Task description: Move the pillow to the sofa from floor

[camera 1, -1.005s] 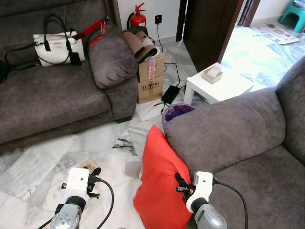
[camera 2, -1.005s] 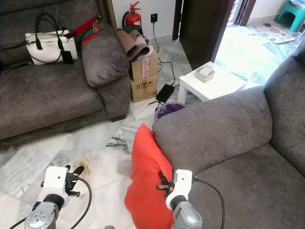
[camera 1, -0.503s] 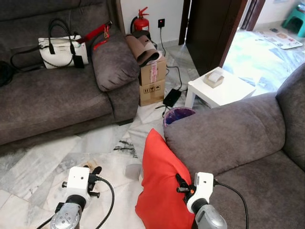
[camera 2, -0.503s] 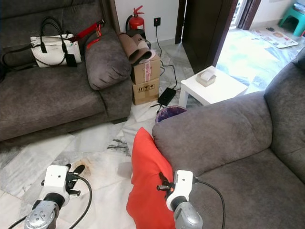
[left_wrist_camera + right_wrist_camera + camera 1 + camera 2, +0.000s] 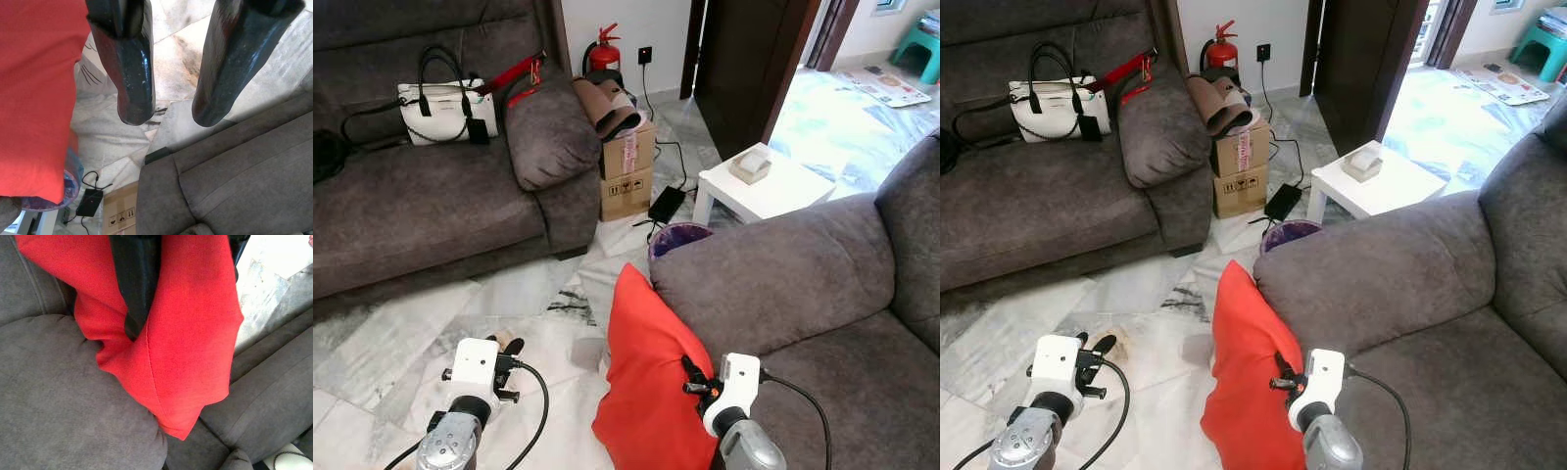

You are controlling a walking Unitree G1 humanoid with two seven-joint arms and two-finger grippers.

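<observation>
The right gripper [image 5: 146, 289] is still clamping the pillow [image 5: 651, 382], red cloth bunching around its fingers; it has barely risen, probably clear of the floor, beside the sofa [image 5: 803, 274] arm. The left gripper [image 5: 168, 107] is hanging open alongside.

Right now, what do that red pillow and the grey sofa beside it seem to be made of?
The red pillow looks like soft matte woven cloth: it creases around the right gripper's finger and shows a stitched seam. The grey sofa seems to be covered in a plush, suede-like or microfibre fabric, with a brushed, slightly mottled nap; the exact fibre can't be told.
</observation>
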